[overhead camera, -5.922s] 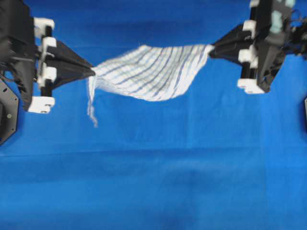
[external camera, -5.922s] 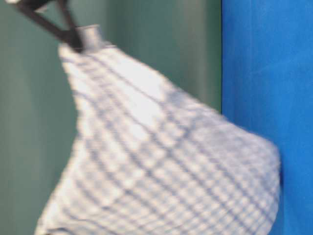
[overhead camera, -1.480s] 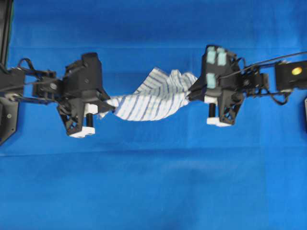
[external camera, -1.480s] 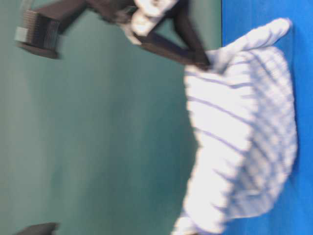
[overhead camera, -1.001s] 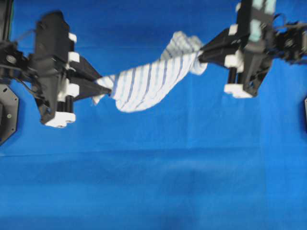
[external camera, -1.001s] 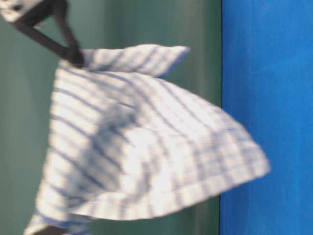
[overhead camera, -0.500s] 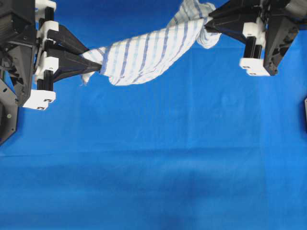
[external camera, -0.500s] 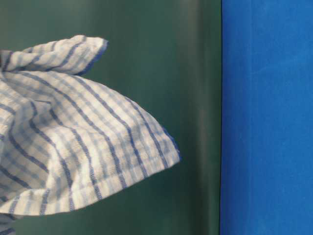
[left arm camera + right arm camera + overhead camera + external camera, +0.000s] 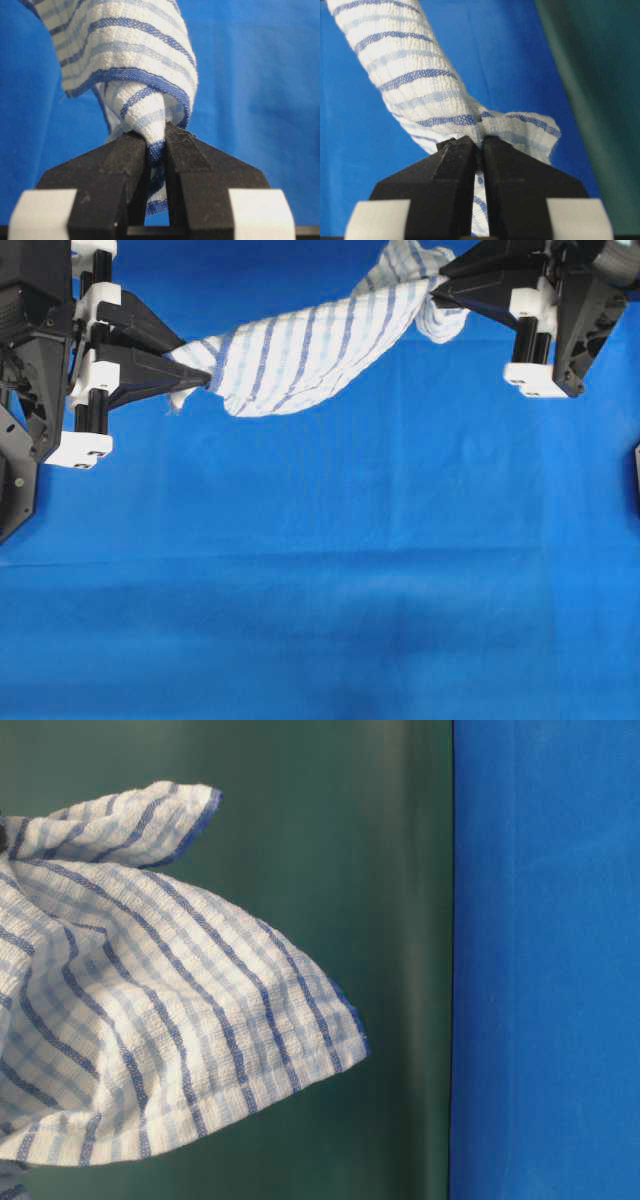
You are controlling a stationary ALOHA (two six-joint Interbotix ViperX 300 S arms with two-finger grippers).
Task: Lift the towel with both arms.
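Observation:
A white towel with blue stripes (image 9: 305,345) hangs stretched in the air between my two grippers, above the blue cloth. My left gripper (image 9: 205,375) is shut on its left end; the wrist view shows the towel (image 9: 135,65) pinched between the black fingers (image 9: 122,165). My right gripper (image 9: 436,287) is shut on its right end, where the towel (image 9: 415,75) bunches at the fingers (image 9: 505,165). In the table-level view the towel (image 9: 150,1000) hangs at the left, clear of the table.
A blue cloth (image 9: 330,570) covers the table. The table-level view shows a dark green wall (image 9: 380,870) behind and the blue cloth (image 9: 545,960) at the right. Black arm bases stand at the left edge (image 9: 15,480).
Since a second ago both grippers have risen, drawing the towel higher. In the last half second almost nothing has moved.

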